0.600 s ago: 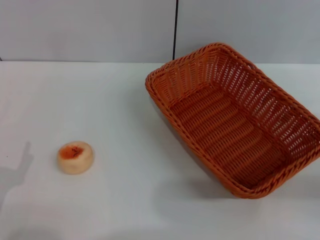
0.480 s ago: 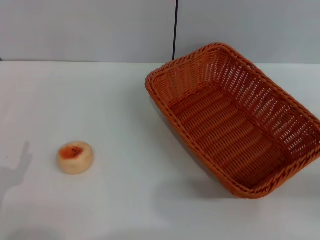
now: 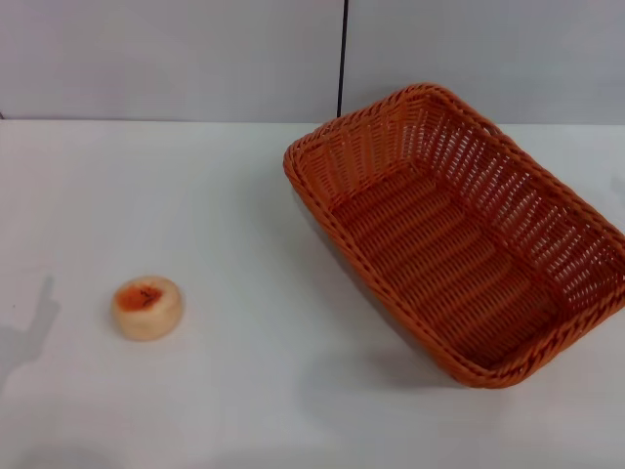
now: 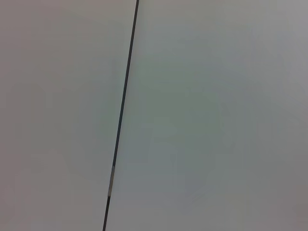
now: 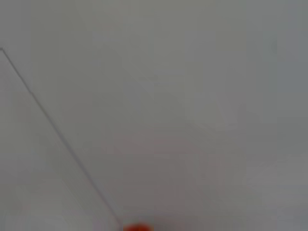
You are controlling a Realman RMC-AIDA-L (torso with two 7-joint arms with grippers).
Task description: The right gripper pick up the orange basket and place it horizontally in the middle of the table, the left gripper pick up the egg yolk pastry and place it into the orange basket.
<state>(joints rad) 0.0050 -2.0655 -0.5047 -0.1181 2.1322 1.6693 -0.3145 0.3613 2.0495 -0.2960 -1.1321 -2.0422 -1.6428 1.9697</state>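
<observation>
Neither claw shows in any view, so their state cannot be told, while the orange basket (image 3: 459, 234) sits askew toward the table's (image 3: 244, 195) far right corner, its near corner cut off, and the egg yolk pastry (image 3: 147, 307) lies well apart near the left edge.

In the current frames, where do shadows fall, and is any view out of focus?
Head view: sharp; a soft grey shadow lies on the table at the left edge, beside the egg yolk pastry, and a darker one runs under the orange basket along its near side. Left wrist view: a plain pale surface with one dark line. Right wrist view: blurred, with an orange smear at the frame edge.
</observation>
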